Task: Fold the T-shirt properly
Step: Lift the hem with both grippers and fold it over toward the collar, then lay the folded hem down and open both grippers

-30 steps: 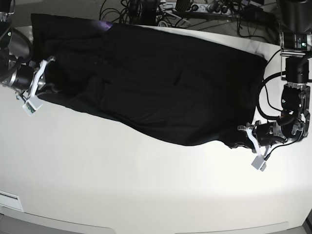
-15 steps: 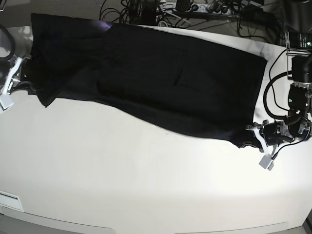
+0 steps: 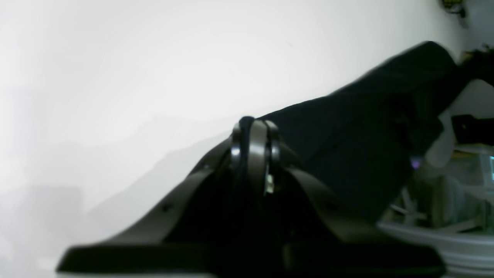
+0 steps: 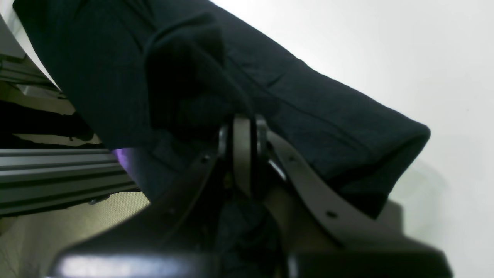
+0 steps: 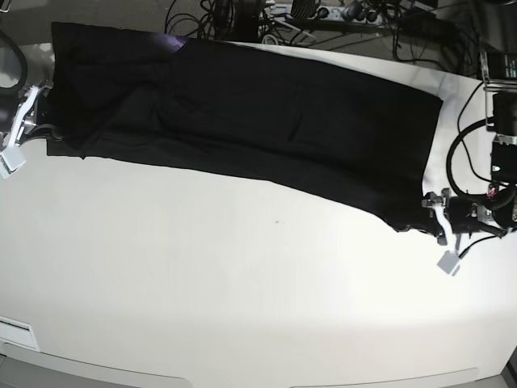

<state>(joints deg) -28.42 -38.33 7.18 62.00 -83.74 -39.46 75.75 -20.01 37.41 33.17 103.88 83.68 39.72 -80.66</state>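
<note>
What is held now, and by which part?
The black cloth T-shirt, its near edge pinched toward both ends: right gripper at one, left gripper at the other.

Dark cables (image 5: 323, 28) lie tangled beyond the white table (image 5: 242, 283)

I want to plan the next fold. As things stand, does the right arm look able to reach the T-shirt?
Yes, apparently: the right gripper is already at the T-shirt, shut on its cloth, and nothing visible blocks the way.
</note>
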